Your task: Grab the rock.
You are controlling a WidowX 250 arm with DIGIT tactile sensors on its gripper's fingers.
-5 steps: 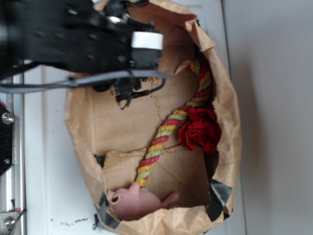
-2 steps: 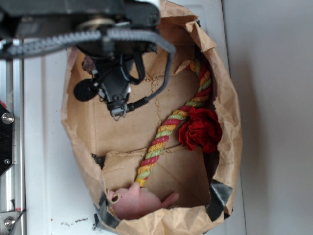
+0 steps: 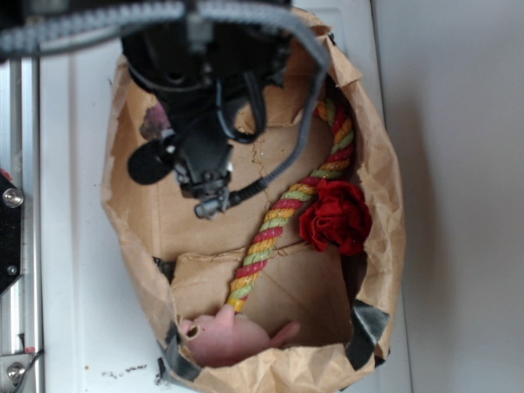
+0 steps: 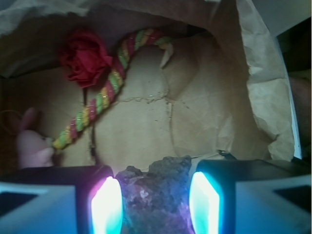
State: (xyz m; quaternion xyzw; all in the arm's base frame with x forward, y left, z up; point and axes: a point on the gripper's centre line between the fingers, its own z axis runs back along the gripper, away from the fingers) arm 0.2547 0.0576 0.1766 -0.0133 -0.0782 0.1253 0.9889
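While the arm covers most of the bag's upper end in the exterior view, the rock [image 3: 154, 121] is glimpsed only as a dark purplish lump at the left edge of the gripper [image 3: 168, 135], against the paper bag [image 3: 385, 205] wall. Further down are seen a striped rope [image 3: 282, 213], a red flower [image 3: 336, 217] and a pink plush toy [image 3: 233, 337].

From the wrist view, the rock [image 4: 155, 197] is seen between the two fingers [image 4: 108, 207] — both pads appear pressed against its sides, so the gripper [image 4: 155, 204] is closed around it.
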